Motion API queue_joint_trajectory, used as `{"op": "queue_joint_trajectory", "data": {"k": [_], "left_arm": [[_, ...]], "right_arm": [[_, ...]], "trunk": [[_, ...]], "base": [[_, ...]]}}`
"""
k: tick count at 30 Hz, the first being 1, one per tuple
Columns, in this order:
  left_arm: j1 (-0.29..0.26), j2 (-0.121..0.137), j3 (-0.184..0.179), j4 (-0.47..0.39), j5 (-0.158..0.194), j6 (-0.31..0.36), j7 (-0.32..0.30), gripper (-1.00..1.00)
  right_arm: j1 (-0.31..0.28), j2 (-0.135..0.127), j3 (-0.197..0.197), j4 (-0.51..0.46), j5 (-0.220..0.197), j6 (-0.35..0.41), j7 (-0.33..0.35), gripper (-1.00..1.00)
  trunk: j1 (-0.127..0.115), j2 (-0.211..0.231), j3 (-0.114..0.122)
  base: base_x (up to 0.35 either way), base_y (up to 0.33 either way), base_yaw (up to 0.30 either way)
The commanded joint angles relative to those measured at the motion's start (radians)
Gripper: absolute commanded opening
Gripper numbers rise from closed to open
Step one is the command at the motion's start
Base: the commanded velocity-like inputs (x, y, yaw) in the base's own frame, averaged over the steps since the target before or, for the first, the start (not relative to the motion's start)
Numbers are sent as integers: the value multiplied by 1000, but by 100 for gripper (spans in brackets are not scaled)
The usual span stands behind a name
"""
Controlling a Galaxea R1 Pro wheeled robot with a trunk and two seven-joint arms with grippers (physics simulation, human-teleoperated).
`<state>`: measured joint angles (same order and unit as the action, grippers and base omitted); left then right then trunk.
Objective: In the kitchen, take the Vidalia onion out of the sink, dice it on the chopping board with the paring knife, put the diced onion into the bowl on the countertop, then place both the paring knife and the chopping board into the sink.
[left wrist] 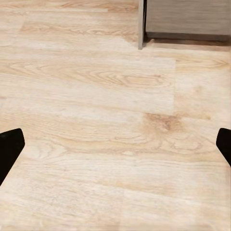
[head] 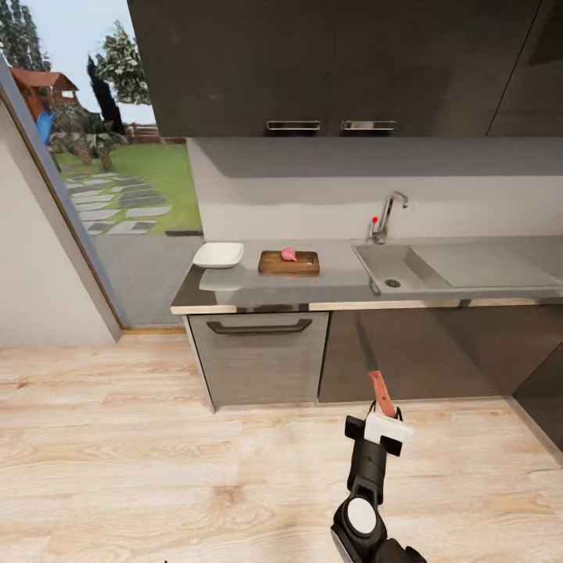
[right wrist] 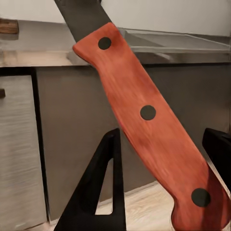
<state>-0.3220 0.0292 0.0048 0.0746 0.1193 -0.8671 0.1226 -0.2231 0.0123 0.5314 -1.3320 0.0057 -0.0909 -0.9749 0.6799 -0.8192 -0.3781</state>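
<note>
my right gripper (head: 383,413) is clenched on the paring knife (head: 381,392), blade up; my left gripper (left wrist: 115,149) hangs released over the floor. the onion (head: 288,254) sits on the chopping board (head: 289,263), ahead of me. i should roll closer, keeping the blade steady.

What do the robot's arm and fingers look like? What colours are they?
The right arm is glossy black with a round white cap on its joint and a white block at the wrist. Its fingers are flat, black and pointed, with a triangular cut-out. The left fingers are black too.
</note>
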Motion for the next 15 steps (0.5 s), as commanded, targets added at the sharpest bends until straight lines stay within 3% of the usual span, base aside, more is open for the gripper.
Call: {"op": "queue_joint_trajectory", "data": {"k": [1, 5, 9, 15], "left_arm": [[-2, 0, 0, 4, 3, -4, -1, 100], [-2, 0, 0, 4, 3, -3, -1, 100], [-2, 0, 0, 4, 3, -3, -1, 100], [-2, 0, 0, 4, 3, -3, -1, 100]], "right_arm": [[-1, 0, 1, -26, -1, 30, -4, -100], [-4, 8, 1, -82, 9, 132, -3, -100], [-9, 32, 0, -114, 70, 170, -2, -100], [-20, 113, -2, -140, 196, 239, -1, -100]], "trunk": [[0, -1, -1], [0, -1, -1], [0, -1, -1], [0, -1, -1]], "base": [[-4, 0, 0], [-1, 0, 0], [0, 0, 0], [0, 0, 0]]}}
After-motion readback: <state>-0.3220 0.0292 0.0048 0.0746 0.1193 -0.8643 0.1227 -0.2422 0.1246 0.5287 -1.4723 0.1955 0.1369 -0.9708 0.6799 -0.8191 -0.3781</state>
